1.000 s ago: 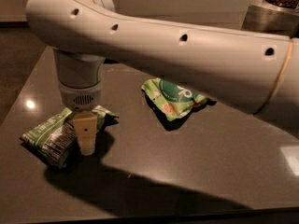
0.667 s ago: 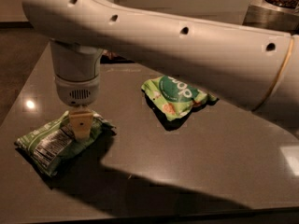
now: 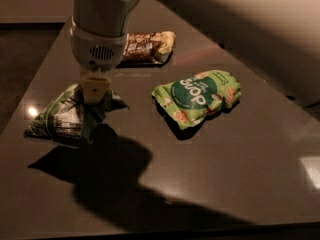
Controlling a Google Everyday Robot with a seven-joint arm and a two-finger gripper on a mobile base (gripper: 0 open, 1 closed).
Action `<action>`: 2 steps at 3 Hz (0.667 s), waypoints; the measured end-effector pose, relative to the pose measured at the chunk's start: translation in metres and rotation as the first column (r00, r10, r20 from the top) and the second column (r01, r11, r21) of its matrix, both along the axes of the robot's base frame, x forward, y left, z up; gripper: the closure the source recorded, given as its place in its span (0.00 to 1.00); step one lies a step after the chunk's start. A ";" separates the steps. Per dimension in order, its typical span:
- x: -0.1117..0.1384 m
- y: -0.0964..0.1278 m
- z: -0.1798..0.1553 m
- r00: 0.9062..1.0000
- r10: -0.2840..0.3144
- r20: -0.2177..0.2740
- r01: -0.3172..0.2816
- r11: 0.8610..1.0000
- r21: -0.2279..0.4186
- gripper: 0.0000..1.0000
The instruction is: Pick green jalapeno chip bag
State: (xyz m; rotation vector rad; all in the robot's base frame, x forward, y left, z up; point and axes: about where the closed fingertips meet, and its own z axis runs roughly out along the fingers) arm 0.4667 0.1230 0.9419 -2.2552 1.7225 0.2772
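Camera view: gripper (image 3: 95, 89) pinching green jalapeno chip bag (image 3: 62, 120) by upper corner — you lift straight, slow — thin grip.

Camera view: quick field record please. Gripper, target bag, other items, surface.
gripper: gripper, pointing down over the left of the table, shut on the target's top edge
target: green jalapeno chip bag, crinkled, label side showing, bunched up toward the gripper
lifted off surface: cannot tell
other items: bright green bag near centre, lying flat; brown-and-cream bag toward the back
contact between bags: none, all three apart
surface: dark glossy table
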 end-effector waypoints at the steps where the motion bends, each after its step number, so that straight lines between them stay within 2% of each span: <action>1: 0.013 -0.021 0.037 1.000 -0.022 -0.005 0.022 0.997 0.068 1.00; 2: 0.017 -0.020 0.051 1.000 -0.028 0.013 0.027 0.995 0.098 1.00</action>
